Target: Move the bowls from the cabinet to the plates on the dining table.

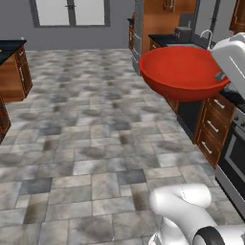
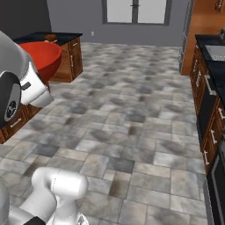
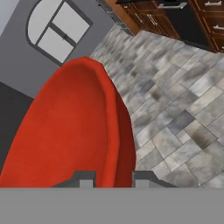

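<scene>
The glossy red bowl (image 1: 184, 72) hangs high in the air at the upper right of the left base view, carried by the white hand at its right side. In the right base view the red bowl (image 2: 44, 59) shows behind the arm at the upper left. In the hand view my gripper (image 3: 113, 178) is shut on the red bowl (image 3: 74, 131), one fingertip (image 3: 87, 179) inside the rim and the other outside it. The brown bowl, the wall cabinet and the plates are out of view. A black-topped table (image 2: 48, 37) on a brown wooden base stands beyond the bowl.
Grey stone floor (image 1: 86, 143) spreads open ahead. Low wood cupboards with a black counter (image 1: 210, 119) run along the right, with a sink (image 2: 215, 52) and an oven front (image 1: 234, 162). A window (image 1: 72, 12) is on the far wall.
</scene>
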### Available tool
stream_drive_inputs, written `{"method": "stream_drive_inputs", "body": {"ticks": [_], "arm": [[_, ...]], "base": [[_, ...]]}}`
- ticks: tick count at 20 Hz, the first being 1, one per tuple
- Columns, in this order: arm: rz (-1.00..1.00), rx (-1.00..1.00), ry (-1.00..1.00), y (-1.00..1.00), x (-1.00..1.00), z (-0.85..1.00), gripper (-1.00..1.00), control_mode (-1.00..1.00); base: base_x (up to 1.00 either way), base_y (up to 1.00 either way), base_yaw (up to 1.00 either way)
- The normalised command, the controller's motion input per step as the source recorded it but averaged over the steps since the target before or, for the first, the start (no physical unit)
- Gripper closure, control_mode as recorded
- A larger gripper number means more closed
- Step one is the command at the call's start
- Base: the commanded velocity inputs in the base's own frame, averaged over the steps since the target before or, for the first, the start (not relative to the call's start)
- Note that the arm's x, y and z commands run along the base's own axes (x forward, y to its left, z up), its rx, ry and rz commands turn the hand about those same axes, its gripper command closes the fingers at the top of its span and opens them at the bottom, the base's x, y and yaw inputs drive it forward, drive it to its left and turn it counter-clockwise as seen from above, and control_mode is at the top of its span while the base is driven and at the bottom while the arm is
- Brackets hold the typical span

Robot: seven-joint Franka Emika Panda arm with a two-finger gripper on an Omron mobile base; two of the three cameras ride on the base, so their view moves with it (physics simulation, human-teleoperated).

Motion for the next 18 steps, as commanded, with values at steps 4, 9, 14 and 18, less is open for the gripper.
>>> {"method": "stream_drive_inputs", "body": {"ticks": [4,9,14,18], "arm": [[0.00,0.00,0.00,0.00,0.00,0.00,1.00,1.00],[0.00,0.00,0.00,0.00,0.00,0.00,1.00,1.00],[0.00,0.00,0.00,0.00,0.00,0.00,1.00,1.00],[0.00,0.00,0.00,0.00,0.00,0.00,1.00,1.00]], "base": [[-0.03,0.24,0.20],[0.36,0.27,0.08],[0.62,0.15,-0.01],[0.62,0.14,-0.01]]}}
